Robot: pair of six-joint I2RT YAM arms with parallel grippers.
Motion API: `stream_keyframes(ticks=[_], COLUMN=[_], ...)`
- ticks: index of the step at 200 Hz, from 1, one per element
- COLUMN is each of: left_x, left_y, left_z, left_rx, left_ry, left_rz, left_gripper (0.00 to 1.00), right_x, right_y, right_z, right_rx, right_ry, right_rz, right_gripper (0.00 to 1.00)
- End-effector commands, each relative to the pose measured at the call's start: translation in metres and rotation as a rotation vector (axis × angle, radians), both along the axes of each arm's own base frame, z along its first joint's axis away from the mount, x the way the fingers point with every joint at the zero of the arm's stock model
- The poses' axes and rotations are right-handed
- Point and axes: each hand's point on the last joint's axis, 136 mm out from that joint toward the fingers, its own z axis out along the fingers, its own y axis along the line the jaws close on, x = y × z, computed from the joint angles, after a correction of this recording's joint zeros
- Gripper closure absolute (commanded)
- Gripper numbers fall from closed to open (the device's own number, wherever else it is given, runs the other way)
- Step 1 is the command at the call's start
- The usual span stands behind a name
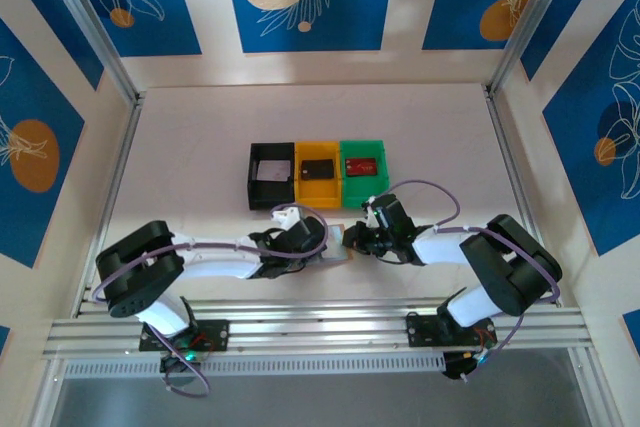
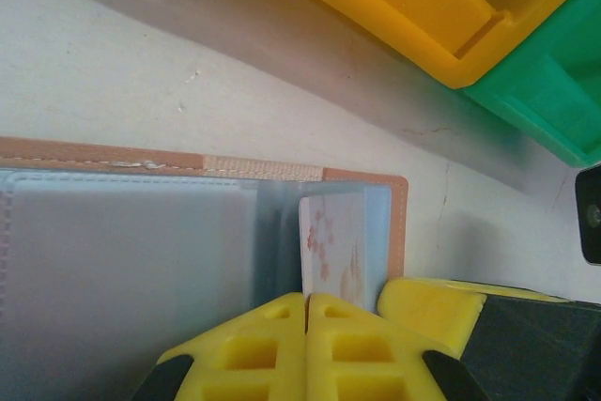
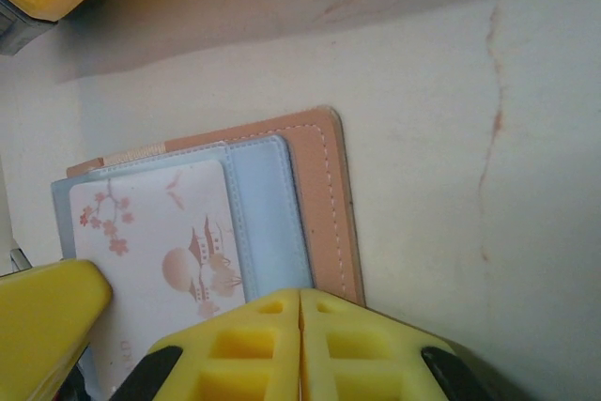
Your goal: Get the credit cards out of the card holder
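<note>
Two end effectors meet over the card holder, which lies open on the desk just ahead of the arm bases. Here the left end effector is clenched, fingers pressed together at the edge of a blossom-printed card in a grey-blue pocket. The right end effector is clenched too, at the holder's tan border. Farther back, side by side, stand a black bin, a yellow bin holding a dark card, and a green bin holding a red card.
</note>
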Motion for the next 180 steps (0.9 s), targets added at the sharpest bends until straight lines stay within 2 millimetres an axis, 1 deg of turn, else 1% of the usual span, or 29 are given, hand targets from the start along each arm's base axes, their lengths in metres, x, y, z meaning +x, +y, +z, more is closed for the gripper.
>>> stream_keyframes(ticks=[1, 20, 37, 67, 88, 118, 144, 180], left_x=[-0.002, -0.002, -0.003, -0.004, -0.004, -0.007, -0.01, -0.013], left_y=[0.01, 0.007, 0.001, -0.006, -0.011, -0.021, -0.028, -0.031], left_z=[0.0, -0.003, -0.005, -0.008, -0.008, -0.009, -0.011, -0.011], left_rx=[0.016, 0.007, -0.007, -0.017, -0.024, -0.034, -0.044, -0.054], left_ry=[-0.014, -0.01, -0.004, -0.002, -0.002, -0.003, -0.001, -0.003], left_rz=[0.029, 0.021, 0.006, -0.013, -0.023, -0.048, -0.065, -0.078], left_gripper=[1.0, 1.0, 1.0, 1.0, 1.0, 1.0, 1.0, 1.0], right_x=[-0.048, -0.047, -0.043, -0.036, -0.032, -0.028, -0.024, -0.017], right_y=[-0.034, -0.031, -0.024, -0.015, -0.013, -0.01, -0.003, 0.002], right_z=[-0.052, -0.045, -0.032, -0.002, 0.011, 0.015, 0.021, 0.027], right_rx=[-0.173, -0.154, -0.119, -0.08, -0.07, -0.057, -0.032, -0.017], right_ry=[0.214, 0.206, 0.169, 0.064, 0.011, -0.019, -0.043, -0.075], right_rz=[-0.008, 0.0, 0.01, 0.015, 0.008, -0.003, 0.002, -0.001], right_gripper=[0.91, 0.92, 0.93, 0.93, 0.93, 0.93, 0.93, 0.93])
